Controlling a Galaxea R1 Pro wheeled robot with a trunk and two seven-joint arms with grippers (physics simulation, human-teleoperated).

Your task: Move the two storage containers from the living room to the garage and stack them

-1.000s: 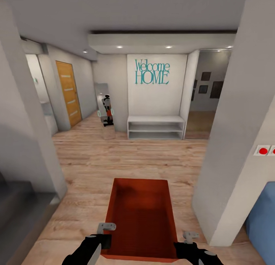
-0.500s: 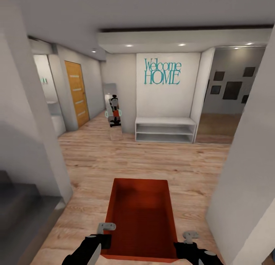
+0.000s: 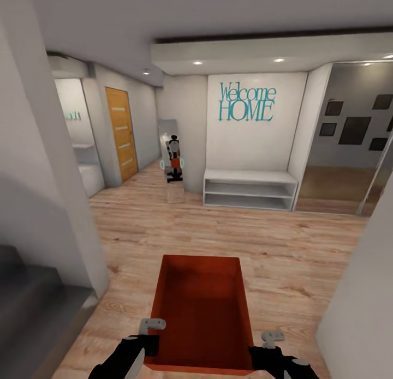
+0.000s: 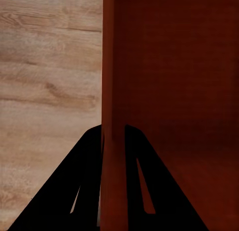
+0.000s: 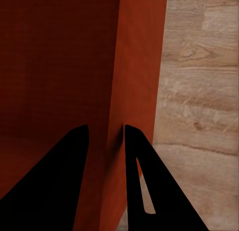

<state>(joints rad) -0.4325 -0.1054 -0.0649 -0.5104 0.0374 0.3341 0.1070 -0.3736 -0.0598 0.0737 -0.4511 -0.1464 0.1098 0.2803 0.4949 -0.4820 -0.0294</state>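
Light wood plank floor [image 3: 218, 232] runs through the hallway. On it against the far wall: white low bench [image 3: 250, 189] with 2 open shelves. Just beside it a tall leaning mirror [image 3: 172, 161], apparently standing on the planks; its base is hard to make out.

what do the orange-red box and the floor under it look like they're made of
The orange-red open storage container looks like thin rigid plastic with a matte finish: faint fine streaks like wood grain, no gloss, and walls slim enough for the left gripper and right gripper to pinch; painted wood is possible. The light plank floor looks like wood or wood-look laminate, with visible grain, knots and board seams.
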